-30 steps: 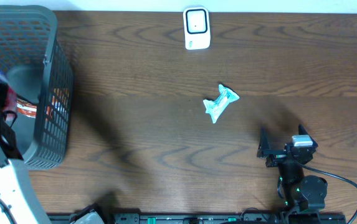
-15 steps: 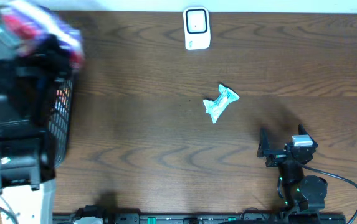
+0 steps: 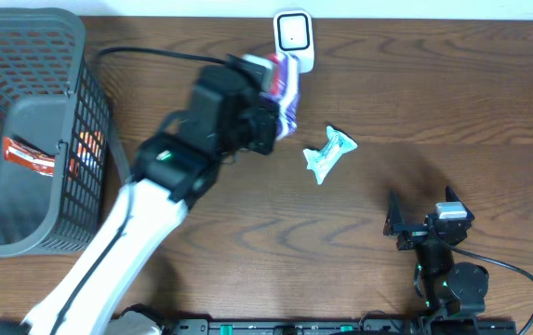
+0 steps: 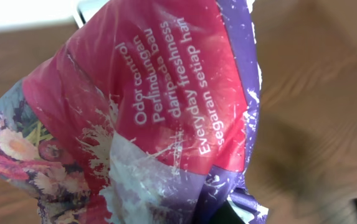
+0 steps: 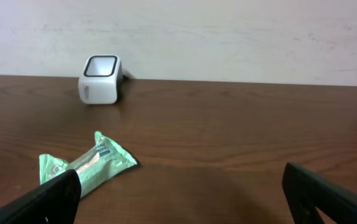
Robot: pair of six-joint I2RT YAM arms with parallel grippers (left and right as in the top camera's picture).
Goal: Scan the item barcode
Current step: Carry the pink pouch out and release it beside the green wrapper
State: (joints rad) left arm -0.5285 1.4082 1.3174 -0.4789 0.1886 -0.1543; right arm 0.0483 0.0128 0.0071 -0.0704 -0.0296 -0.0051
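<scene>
Overhead view. The left arm reaches diagonally from the near left edge across the wooden table (image 3: 489, 112). The left gripper (image 3: 268, 102) is clamped on a red-and-purple pouch (image 3: 283, 82), held just beside the white scanner (image 3: 294, 37) at the far edge and overlapping its lower left corner. A crumpled green packet (image 3: 328, 154) lies near the table's middle, apart from both. The dark mesh basket (image 3: 89, 158) at the left contains an orange-red packet (image 3: 29, 156). The right gripper (image 3: 421, 205), jaws spread wide, sits at near right.

Dark wooden table (image 3: 452, 84) with mesh basket (image 3: 94, 158), white scanner (image 3: 294, 37), green packet (image 3: 327, 154)
</scene>
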